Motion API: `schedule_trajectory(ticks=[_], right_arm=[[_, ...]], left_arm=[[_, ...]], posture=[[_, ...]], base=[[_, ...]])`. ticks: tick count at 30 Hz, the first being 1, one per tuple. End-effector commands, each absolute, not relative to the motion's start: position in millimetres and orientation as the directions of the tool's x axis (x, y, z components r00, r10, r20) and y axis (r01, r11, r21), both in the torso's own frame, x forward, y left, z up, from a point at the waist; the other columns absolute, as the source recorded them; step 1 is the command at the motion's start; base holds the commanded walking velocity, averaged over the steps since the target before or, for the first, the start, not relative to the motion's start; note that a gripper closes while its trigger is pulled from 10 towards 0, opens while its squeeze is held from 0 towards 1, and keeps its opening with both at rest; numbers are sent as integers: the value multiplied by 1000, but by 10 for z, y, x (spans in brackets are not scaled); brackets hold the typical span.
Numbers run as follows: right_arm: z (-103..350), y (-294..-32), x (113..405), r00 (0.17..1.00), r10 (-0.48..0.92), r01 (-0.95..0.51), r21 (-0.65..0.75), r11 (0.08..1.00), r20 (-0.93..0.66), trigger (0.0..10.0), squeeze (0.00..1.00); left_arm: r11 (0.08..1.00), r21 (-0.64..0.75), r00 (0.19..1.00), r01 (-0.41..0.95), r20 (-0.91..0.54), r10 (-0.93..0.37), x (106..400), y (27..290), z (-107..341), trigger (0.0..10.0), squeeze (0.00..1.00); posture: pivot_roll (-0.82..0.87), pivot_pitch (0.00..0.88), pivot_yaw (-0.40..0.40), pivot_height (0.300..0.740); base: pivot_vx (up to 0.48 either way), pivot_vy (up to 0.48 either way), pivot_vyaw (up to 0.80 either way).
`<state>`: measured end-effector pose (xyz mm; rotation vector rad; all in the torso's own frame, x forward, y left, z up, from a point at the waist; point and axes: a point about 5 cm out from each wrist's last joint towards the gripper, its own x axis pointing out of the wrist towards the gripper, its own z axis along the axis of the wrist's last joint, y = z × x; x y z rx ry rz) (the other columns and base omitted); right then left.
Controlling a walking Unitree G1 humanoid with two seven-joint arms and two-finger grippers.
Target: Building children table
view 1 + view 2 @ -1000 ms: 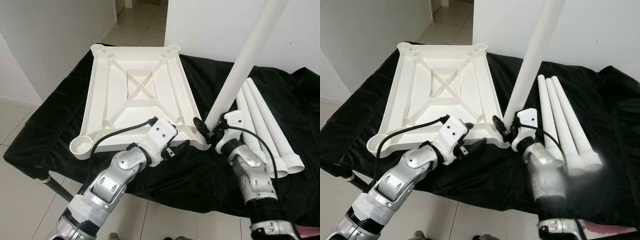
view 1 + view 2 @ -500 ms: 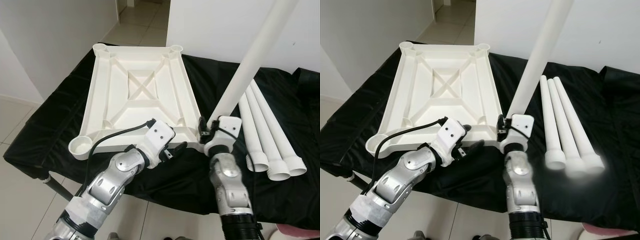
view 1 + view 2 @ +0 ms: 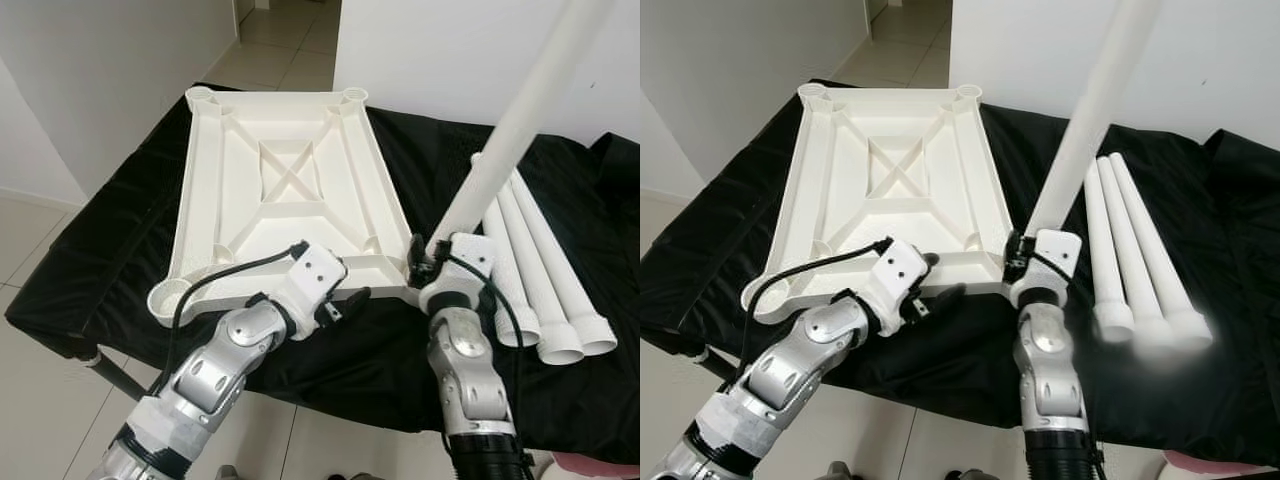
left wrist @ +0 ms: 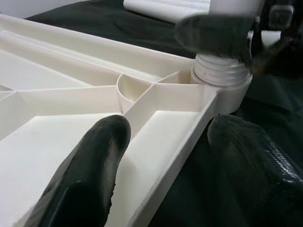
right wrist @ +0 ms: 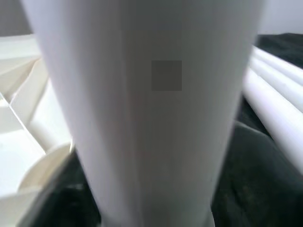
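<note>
The white tabletop (image 3: 290, 180) lies upside down on a black cloth. My right gripper (image 3: 428, 268) is shut on a long white leg (image 3: 500, 150), which stands tilted. The leg's threaded end (image 4: 220, 71) sits at the near right corner socket (image 4: 227, 92). That leg (image 5: 151, 118) looms close in the right wrist view. My left gripper (image 3: 345, 300) is open and straddles the tabletop's near rim. One finger (image 4: 94, 170) rests inside the rim and the other lies outside on the cloth.
Three more white legs (image 3: 540, 260) lie side by side on the cloth to the right. The black cloth (image 3: 120, 230) drapes over the table edges. A white wall (image 3: 430, 50) stands behind, and tiled floor (image 3: 20, 260) lies to the left.
My right arm has shifted a little and turned by the near right corner, keeping the leg's lower end at the socket. The left gripper has stayed at the near rim.
</note>
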<state>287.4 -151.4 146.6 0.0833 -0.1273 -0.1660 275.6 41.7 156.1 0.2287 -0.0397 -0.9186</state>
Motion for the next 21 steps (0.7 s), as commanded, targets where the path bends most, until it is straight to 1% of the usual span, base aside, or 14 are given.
schedule_trajectory(ticks=[1, 2, 3, 4, 5, 6, 7, 9, 10, 15, 18, 21], right_arm=[[1402, -1542, 2844, 977, -187, 177, 105, 979, 98, 10000, 1000], [1402, -1542, 2844, 977, -187, 177, 105, 979, 98, 10000, 1000], [1417, -1575, 2849, 976, -184, 174, 96, 980, 113, 10000, 1000], [1425, -1589, 2861, 980, -157, 145, 100, 984, 124, 10000, 773], [1437, -1590, 2866, 983, -124, 111, 98, 989, 138, 10000, 153], [1437, -1590, 2866, 983, -124, 111, 98, 989, 138, 10000, 153], [1446, -1580, 2869, 985, -91, 77, 95, 992, 147, 10000, 0], [1446, -1580, 2869, 985, -91, 77, 95, 992, 147, 10000, 0], [1449, -1569, 2893, 988, -12, 2, 68, 998, 154, 10000, 0], [1436, -1587, 2929, 989, 14, -22, 50, 998, 145, 10000, 0], [1431, -1579, 2977, 986, 87, -92, 32, 995, 145, 10000, 0], [1432, -1581, 2985, 984, 101, -106, 24, 994, 146, 10000, 0]], left_arm=[[489, 214, 515, 845, -82, -853, 2678, 381, 1546, 10000, 0], [489, 214, 515, 845, -82, -853, 2678, 381, 1546, 10000, 0], [474, 206, 497, 856, -81, -864, 2653, 385, 1546, 10000, 0], [461, 197, 484, 865, -87, -871, 2631, 388, 1537, 10000, 0], [448, 187, 469, 874, -91, -878, 2609, 390, 1530, 10000, 0], [448, 187, 469, 874, -91, -878, 2609, 390, 1530, 10000, 0], [437, 183, 457, 881, -92, -884, 2590, 393, 1528, 10000, 0], [437, 183, 457, 881, -92, -884, 2590, 393, 1528, 10000, 0], [425, 175, 444, 888, -94, -891, 2570, 408, 1521, 10000, 0], [433, 171, 453, 885, -96, -886, 2575, 420, 1511, 10000, 0], [452, 159, 469, 878, -93, -878, 2586, 410, 1511, 10000, 0], [455, 158, 471, 877, -91, -877, 2587, 405, 1515, 10000, 0]], posture=[[4, 81, -35, 740], [4, 81, -35, 740], [5, 80, -36, 740], [6, 75, -39, 740], [8, 74, -39, 740], [8, 74, -39, 740], [8, 74, -39, 740], [8, 74, -39, 740], [10, 73, -43, 740], [10, 73, -43, 740], [14, 70, -47, 740], [15, 71, -49, 740]], base=[[0, 0, 0], [0, 0, 0], [0, 0, 0], [0, 0, 0], [0, 0, 0], [0, 0, 0], [0, 0, 0], [0, 0, 0], [0, 0, 0], [0, 0, 0], [0, 0, 0], [0, 0, 0]])
